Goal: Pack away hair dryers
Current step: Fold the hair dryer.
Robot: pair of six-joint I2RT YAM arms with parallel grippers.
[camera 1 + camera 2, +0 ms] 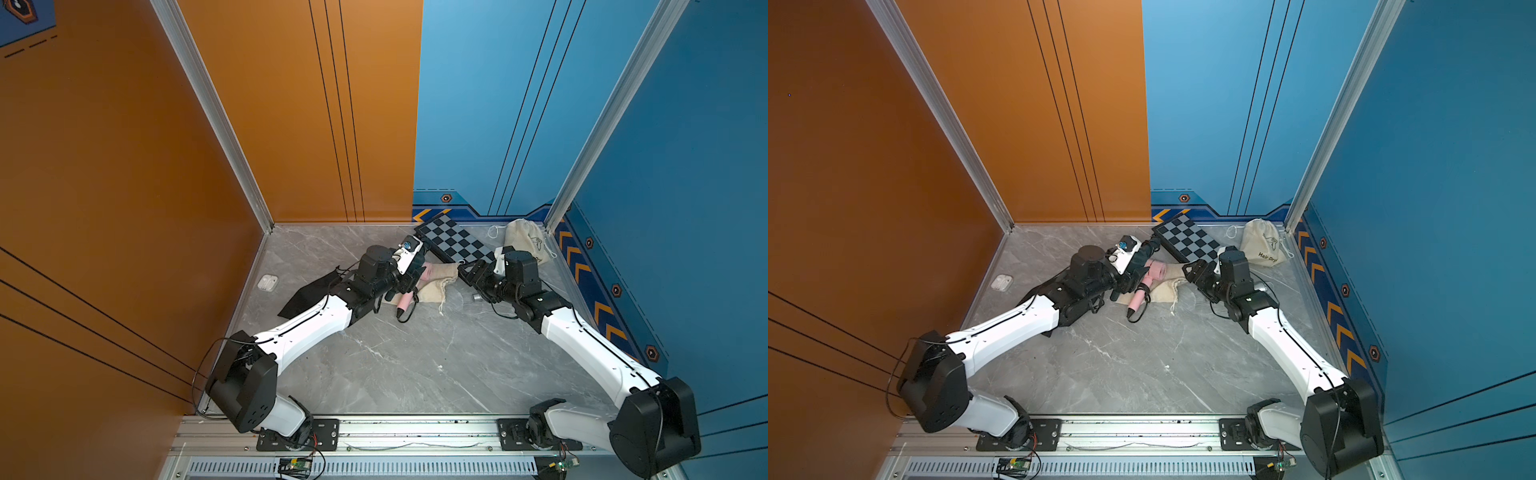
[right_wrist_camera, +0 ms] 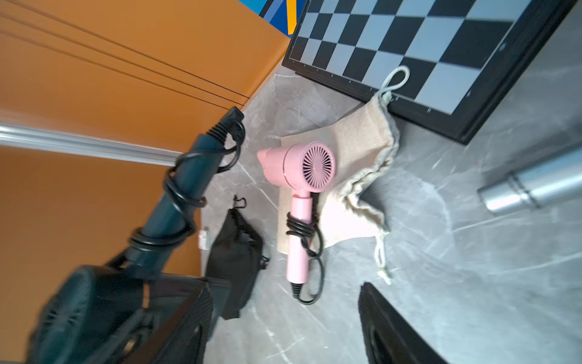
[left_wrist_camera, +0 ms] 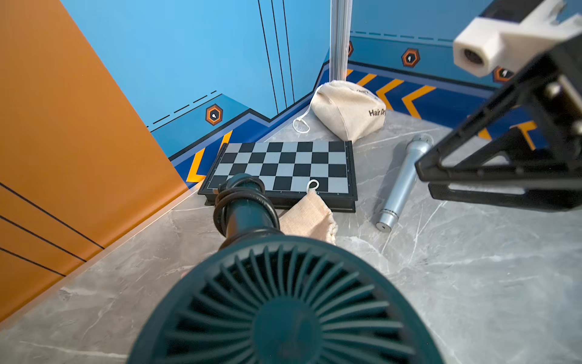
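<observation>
Teal-black dryer point(image 3: 283, 309) hangs clamped in left gripper point(image 1: 1136, 274), right gripper point(image 3: 425, 177) gapes empty; pink dryer point(image 2: 302, 176) lies unbagged, far-corner bag point(image 3: 346, 110) looks filled.

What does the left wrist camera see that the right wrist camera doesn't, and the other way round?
Only the left wrist view shows the stuffed cloth bag printed "Hair Dry" in the corner and the microphone's mesh head. Only the right wrist view shows the pink hair dryer lying on a flat cloth bag, and a black pouch beside it. Both show the chessboard, the dark teal hair dryer with its cord wound round the handle, that bag's loop resting on the chessboard, and part of the microphone.
</observation>
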